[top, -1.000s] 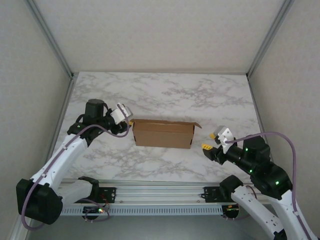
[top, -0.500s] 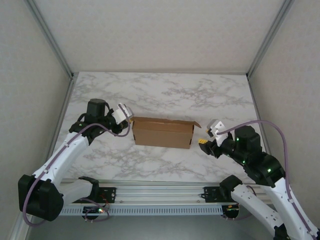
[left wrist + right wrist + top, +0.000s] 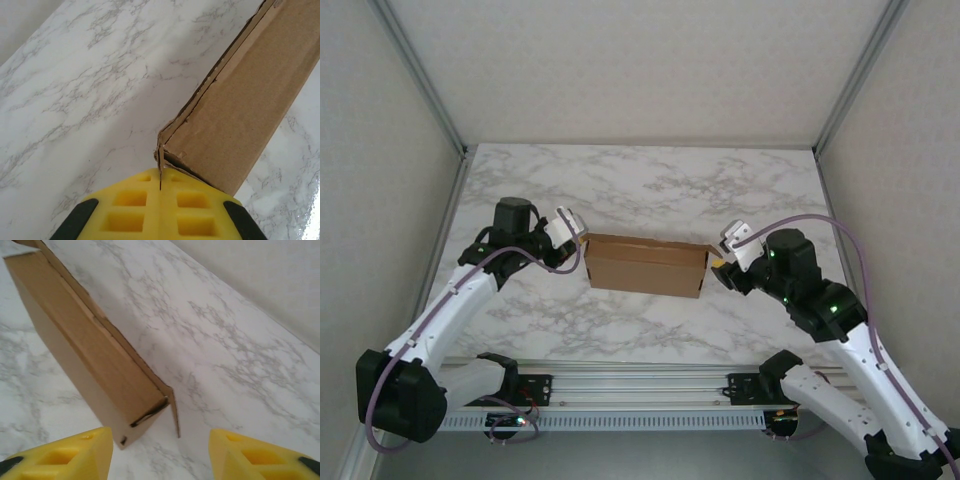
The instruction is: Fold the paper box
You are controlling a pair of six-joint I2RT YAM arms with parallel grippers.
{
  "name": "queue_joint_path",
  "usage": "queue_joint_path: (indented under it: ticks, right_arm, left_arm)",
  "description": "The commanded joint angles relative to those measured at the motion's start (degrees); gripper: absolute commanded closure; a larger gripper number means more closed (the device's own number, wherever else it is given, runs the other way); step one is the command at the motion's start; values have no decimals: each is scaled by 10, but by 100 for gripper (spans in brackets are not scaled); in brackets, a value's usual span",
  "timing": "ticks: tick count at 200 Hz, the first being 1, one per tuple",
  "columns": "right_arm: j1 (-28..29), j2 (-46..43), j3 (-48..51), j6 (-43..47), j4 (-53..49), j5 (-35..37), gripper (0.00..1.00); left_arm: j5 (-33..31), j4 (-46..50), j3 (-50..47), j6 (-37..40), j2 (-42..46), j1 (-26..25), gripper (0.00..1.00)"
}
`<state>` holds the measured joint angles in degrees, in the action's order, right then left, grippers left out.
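Observation:
The paper box (image 3: pixel 646 266) is a long brown cardboard shape standing on the marble table, its length running left to right. At its left end my left gripper (image 3: pixel 578 243) is shut on a thin cardboard corner edge. In the left wrist view the yellow fingers (image 3: pixel 125 210) press together on that edge, and the paper box (image 3: pixel 250 95) runs away to the upper right. My right gripper (image 3: pixel 718 268) is open at the box's right end. In the right wrist view a small end flap (image 3: pixel 174 412) juts from the paper box (image 3: pixel 85 345) ahead of the right gripper (image 3: pixel 160 450), untouched.
The marble table (image 3: pixel 650 190) has free room behind the box and in front of it. An aluminium rail (image 3: pixel 640 385) runs along the near edge by the arm bases. Frame posts (image 3: pixel 420 75) and walls close in the left, right and back.
My left gripper has closed onto the box's left corner edge. My right arm has swung up and left, bringing its open gripper to the box's right end.

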<state>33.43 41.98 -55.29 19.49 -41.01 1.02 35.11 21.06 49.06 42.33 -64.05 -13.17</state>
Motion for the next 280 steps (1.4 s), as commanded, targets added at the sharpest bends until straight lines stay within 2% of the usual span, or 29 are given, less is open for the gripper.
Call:
queue_joint_path:
  ticks: [1,20,50,87,141,233,280]
  right_arm:
    - [4,19,13,35,42,36,46]
    - [-2,38,44,71,76,29,43]
    - [-22,55,50,94,86,-33,43]
    - [-28,116,28,100,71,-50,56]
    - [-36,125,30,96,68,-32,72]
    - [-36,151,32,99,73,-5,78]
    - [-35,163,19,102,58,5,89]
  left_arm:
    - [-9,-7,-1,16,19,-6,100]
    - [-18,-7,-4,18,25,-8,100]
    - [-23,-18,-22,13,37,-11,100]
    - [-31,-28,-22,8,36,-13,100]
    - [-29,-23,-18,5,29,-17,100]
    - [-39,-19,-19,1,31,-20,100]
    - [-40,-20,-14,-3,25,-20,100]
